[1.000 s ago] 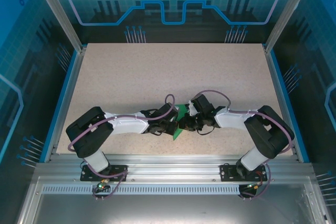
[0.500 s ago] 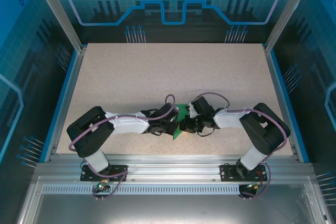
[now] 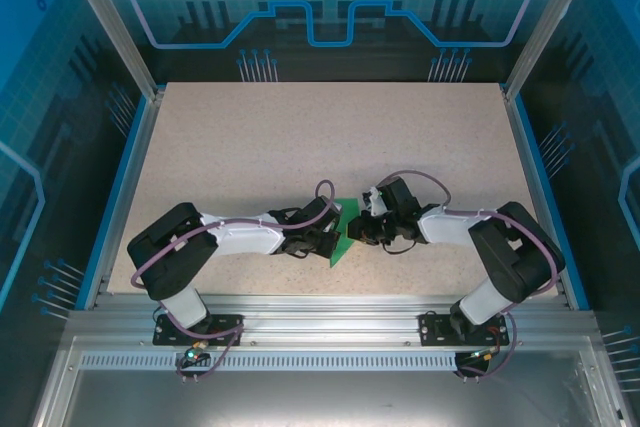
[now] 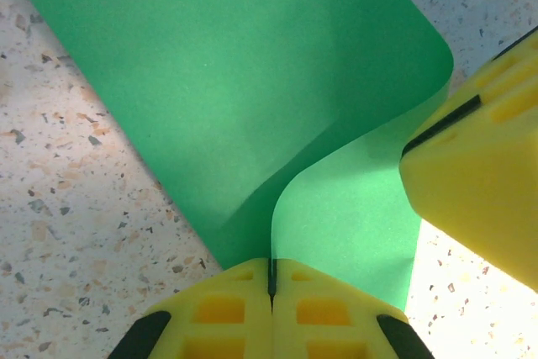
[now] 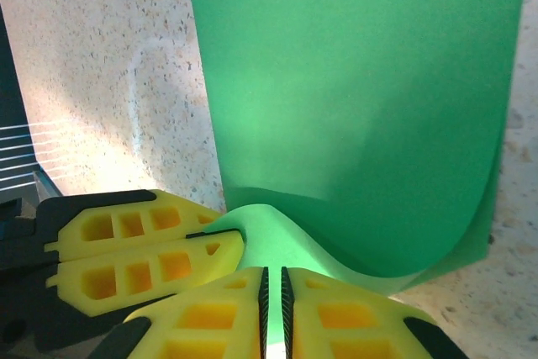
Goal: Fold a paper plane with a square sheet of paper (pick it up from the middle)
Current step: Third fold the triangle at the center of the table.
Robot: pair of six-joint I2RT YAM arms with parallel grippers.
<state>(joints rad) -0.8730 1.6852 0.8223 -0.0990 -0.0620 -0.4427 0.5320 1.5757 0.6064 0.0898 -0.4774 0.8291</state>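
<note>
Top external view: the square sheet of paper (image 3: 343, 232), bright green and partly doubled over, lies near the front edge of the speckled tabletop (image 3: 300, 147), between the two arms. Left wrist view: the sheet (image 4: 252, 81) shows an upper layer curving over a lower one, and the left tool (image 4: 271, 271) is clamped on its edge, pads pressed together. The right tool (image 4: 412, 149) hovers just over the sheet's right border. Right wrist view: the sheet (image 5: 353, 107) bulges up in a soft curl just ahead of the right tool (image 5: 272, 279), whose pads stand slightly apart with a clear gap; whether paper sits in that gap cannot be told. The left tool (image 5: 229, 237) pinches the curl from the left.
</note>
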